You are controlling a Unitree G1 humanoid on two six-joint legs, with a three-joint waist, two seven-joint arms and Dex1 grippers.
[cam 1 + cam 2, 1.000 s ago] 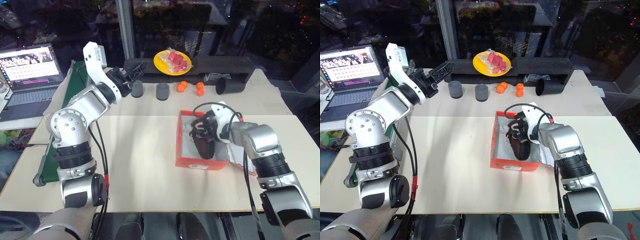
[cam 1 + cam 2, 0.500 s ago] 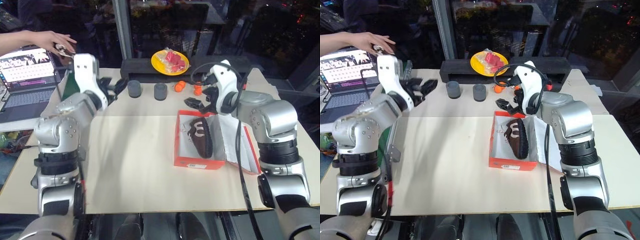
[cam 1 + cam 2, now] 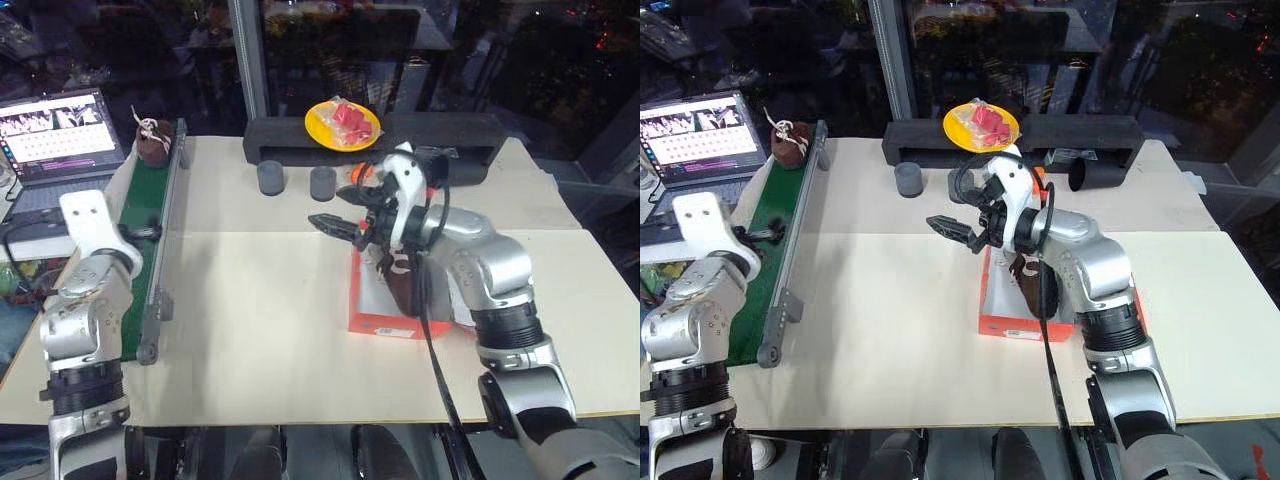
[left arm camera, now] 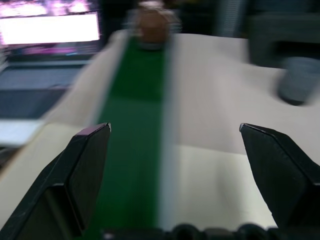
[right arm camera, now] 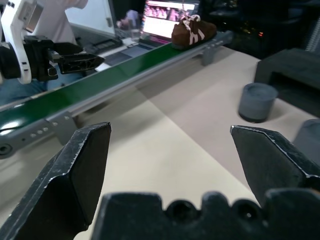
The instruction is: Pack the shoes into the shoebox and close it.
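Left eye view shows one shoe lying in the open red shoebox near the table's right half, while the second shoe sits at the far end of the green conveyor along the table's left edge. The left gripper hangs over the belt's middle, jaws spread wide and empty; the right gripper hovers just left of the box, likewise released and empty. The step in hand appears to be fetching the second shoe. Doing it well likely means the left gripper running up the belt, keeping level, straddling the shoe across its narrow width rather than the laces, and clenching only once the fingers flank the body squarely.
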